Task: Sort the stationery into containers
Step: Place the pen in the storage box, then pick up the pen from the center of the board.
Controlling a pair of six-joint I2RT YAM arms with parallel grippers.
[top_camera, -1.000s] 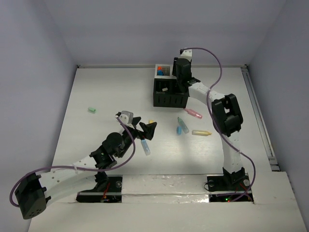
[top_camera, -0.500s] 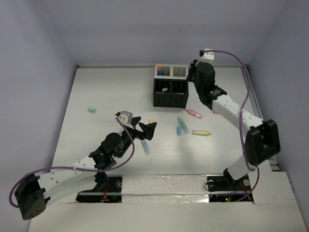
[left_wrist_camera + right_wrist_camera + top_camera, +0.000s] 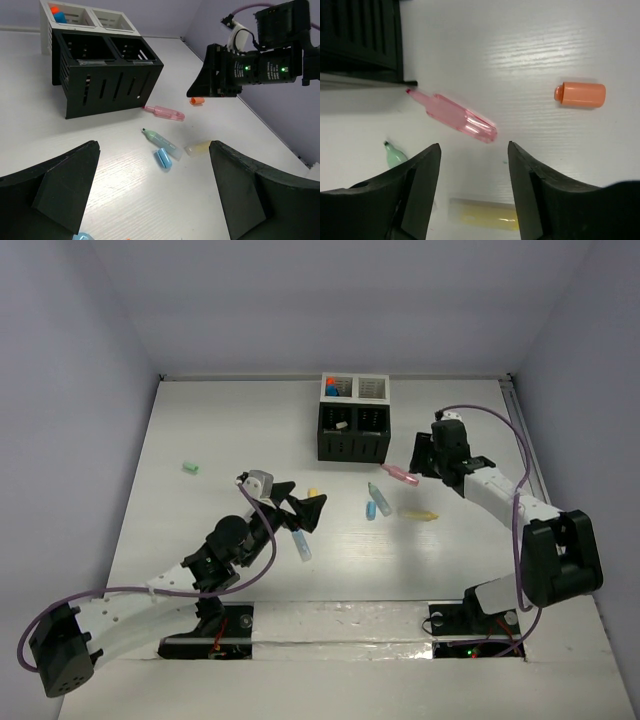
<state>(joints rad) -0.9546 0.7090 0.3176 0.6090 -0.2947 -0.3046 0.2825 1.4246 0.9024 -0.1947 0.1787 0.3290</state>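
Observation:
The organizer has a black part (image 3: 352, 432) joined to a white part (image 3: 356, 388) holding orange and blue items. A pink highlighter (image 3: 400, 476), a teal highlighter (image 3: 379, 498), a blue cap (image 3: 370, 510) and a yellow highlighter (image 3: 417, 514) lie in front of it. My right gripper (image 3: 420, 462) is open and empty, low over the pink highlighter (image 3: 455, 116), with an orange cap (image 3: 581, 94) beside it. My left gripper (image 3: 298, 502) is open and empty above a blue highlighter (image 3: 301, 545). In the left wrist view the teal highlighter (image 3: 161, 142) and blue cap (image 3: 163, 159) lie ahead of the jaws.
A small green eraser (image 3: 190, 468) lies alone at the left. A tiny yellow piece (image 3: 313, 492) sits by my left fingers. The table's right edge has a rail (image 3: 535, 480). Walls close in the back and both sides.
My right arm swung from above the organizer to the right and came down near the pink highlighter. My left arm has barely moved.

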